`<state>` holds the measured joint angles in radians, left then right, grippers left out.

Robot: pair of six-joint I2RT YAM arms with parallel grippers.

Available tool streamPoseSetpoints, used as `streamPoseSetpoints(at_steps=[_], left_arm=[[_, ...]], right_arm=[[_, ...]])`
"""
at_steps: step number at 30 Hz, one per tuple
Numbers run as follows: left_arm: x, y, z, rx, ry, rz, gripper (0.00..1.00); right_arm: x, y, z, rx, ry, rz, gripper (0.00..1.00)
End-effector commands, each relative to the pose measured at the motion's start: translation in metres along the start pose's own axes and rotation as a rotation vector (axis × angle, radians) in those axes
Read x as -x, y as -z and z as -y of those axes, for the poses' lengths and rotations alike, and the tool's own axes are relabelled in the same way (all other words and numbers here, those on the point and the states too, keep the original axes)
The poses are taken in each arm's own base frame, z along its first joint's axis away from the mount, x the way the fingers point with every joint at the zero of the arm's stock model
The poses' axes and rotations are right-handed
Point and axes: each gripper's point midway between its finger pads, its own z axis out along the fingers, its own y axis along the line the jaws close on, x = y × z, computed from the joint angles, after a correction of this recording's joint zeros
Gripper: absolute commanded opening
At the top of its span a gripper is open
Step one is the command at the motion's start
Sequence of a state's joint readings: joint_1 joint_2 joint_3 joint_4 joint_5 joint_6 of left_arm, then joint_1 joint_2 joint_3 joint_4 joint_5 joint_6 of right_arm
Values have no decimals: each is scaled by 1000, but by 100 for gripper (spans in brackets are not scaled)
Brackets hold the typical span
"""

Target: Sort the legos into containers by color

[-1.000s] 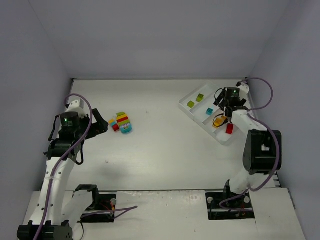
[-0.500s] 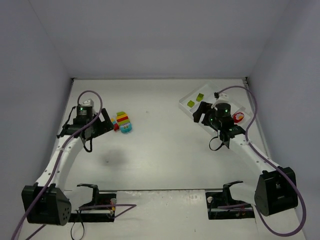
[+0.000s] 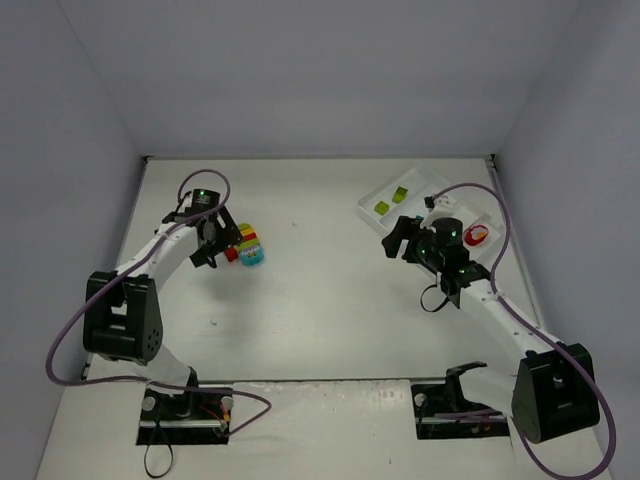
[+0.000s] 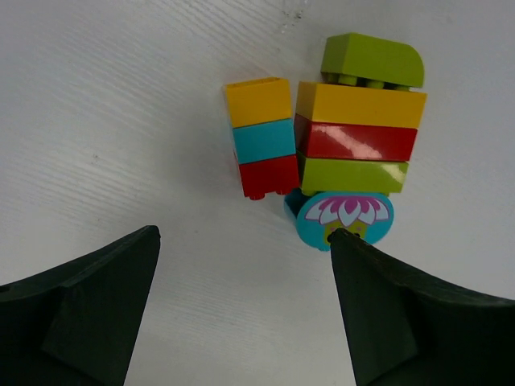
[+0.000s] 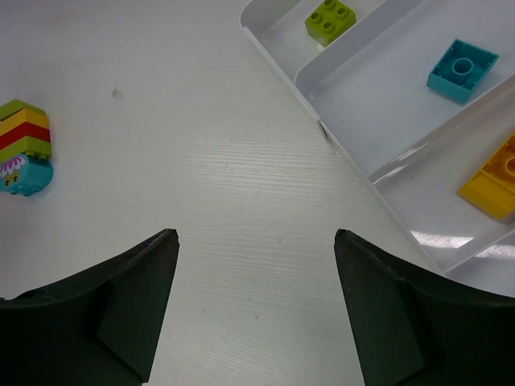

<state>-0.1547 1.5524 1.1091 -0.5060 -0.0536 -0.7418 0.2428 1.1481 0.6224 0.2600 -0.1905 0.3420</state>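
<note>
The left end effector (image 4: 243,235) stands wide open and holds nothing. Its two dark fingers (image 4: 88,305) are on either side of bare worktop (image 4: 121,121), just before the loose legos (image 4: 326,137). These legos lie together on the left part of the worktop. There is a small stack of orange-yellow, teal and red, and close beside it a bigger stack of lime green, orange-yellow, red and lime green. A round teal piece (image 4: 344,219) (a flower is printed on it) lies at the near end. The right finger's tip is just beside this piece; whether it touches, I cannot tell.

The right end effector (image 5: 253,235) is also open and empty, over the worktop beside the white tray (image 5: 354,165). In the tray, a lime green brick (image 5: 330,20), a teal brick (image 5: 462,70) and an orange-yellow brick (image 5: 495,185) lie each in its own compartment. The top view shows a red piece (image 3: 478,235) further right in the tray.
</note>
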Motion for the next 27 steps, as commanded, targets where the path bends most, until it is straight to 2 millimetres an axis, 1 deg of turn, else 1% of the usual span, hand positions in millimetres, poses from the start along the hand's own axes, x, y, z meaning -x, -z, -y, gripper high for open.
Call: streamPoseSetpoints(at_steps=[1,2,3,4,6,10,12,15,17,21,27], left_arm=[[28,-9,9,11,51,83,80],[29,-13,10,13,46,84,79],[29,-21,6,43,44,81,78],[30,-24,5,57,43,82,74],[33,-32,1,82,44,80,73],[41,-38,1,90,55,104,69],[41,-42,1,94,58,94,67],[36,-48,-2,112,59,77,61],[36,-49,-8,133,66,89,55],[32,-55,-13,144,67,83,54],[34,-61,-12,138,56,87,54]], right_arm=[[26,0,-12,51,7,90,75],[25,-1,-11,52,6,87,75],[25,-2,-12,55,5,84,75],[24,-3,-13,58,5,83,75],[21,-5,-11,54,2,71,75],[19,-7,-11,56,1,61,75],[19,-7,-11,53,1,62,75],[20,-7,-10,49,3,67,75],[20,-7,-9,42,2,68,75],[20,-8,-9,43,2,66,75],[20,-7,-8,40,3,67,75]])
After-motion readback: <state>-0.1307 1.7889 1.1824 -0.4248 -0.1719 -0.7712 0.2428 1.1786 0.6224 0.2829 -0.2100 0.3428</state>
